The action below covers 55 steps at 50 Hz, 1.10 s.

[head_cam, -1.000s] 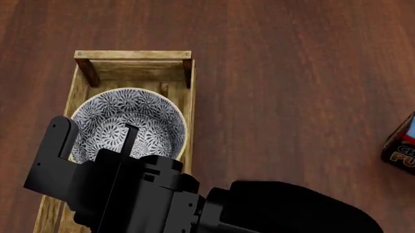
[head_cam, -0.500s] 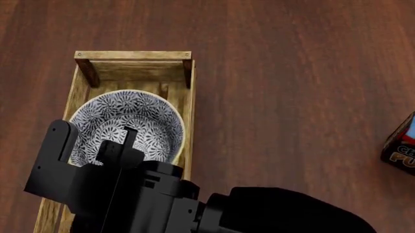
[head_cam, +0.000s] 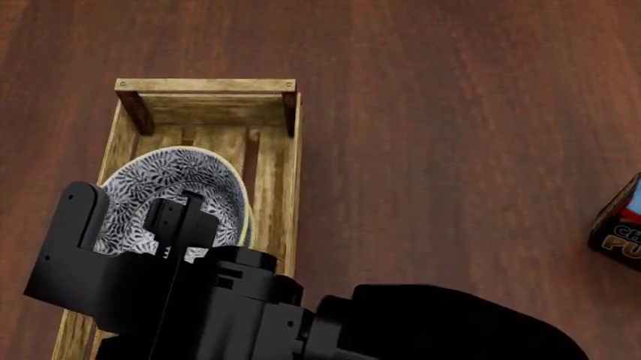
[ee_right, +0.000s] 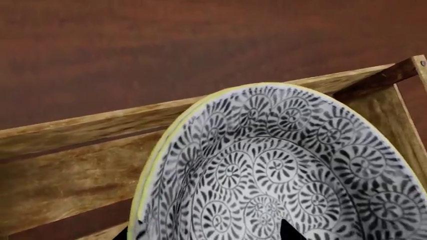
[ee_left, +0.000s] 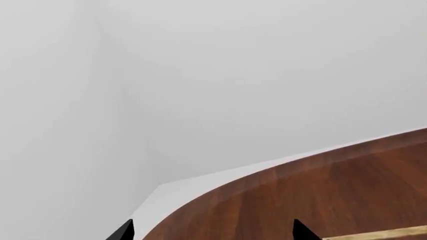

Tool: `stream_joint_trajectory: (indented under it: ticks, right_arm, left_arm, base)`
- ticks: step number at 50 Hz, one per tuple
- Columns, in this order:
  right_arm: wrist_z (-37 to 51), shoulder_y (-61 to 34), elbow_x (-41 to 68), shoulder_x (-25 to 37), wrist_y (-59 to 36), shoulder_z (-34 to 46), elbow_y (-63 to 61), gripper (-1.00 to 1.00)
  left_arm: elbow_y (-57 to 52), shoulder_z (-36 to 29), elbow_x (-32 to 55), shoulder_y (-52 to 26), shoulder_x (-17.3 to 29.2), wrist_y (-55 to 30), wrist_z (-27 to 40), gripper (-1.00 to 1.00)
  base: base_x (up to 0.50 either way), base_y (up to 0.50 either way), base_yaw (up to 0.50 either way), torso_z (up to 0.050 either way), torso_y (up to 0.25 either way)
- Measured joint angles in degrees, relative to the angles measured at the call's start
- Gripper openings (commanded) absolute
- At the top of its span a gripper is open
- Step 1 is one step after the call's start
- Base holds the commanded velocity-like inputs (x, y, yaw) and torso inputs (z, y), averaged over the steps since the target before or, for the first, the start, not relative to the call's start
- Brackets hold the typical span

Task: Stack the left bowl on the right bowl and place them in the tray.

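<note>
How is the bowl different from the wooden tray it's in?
The bowl is round, while the tray is a long rectangle. The bowl is white with a dark swirly pattern and a yellow rim; the tray is plain light wood with darker corner posts. The bowl sits tilted, but the tray lies flat on the table. Both are open on top.

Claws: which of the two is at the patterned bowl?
The right claw, straddling the bowl rim inside the tray; the left claw faces the table edge and blank wall.
</note>
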<state>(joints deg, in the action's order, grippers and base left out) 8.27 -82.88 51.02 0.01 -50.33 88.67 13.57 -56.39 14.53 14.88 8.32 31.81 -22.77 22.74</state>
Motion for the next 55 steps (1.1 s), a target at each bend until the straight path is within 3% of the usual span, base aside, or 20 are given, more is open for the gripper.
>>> stream_joint_trajectory:
  ticks: [55]
  right_arm:
    - [13.6, -5.4, 11.7, 0.0, -3.4, 0.1, -12.3, 1.0]
  left_arm:
    - [-0.2, 1.1, 1.5, 1.0, 0.8, 0.8, 1.2, 1.0]
  base:
    - [0.0, 0.0, 0.0, 0.0, 0.0]
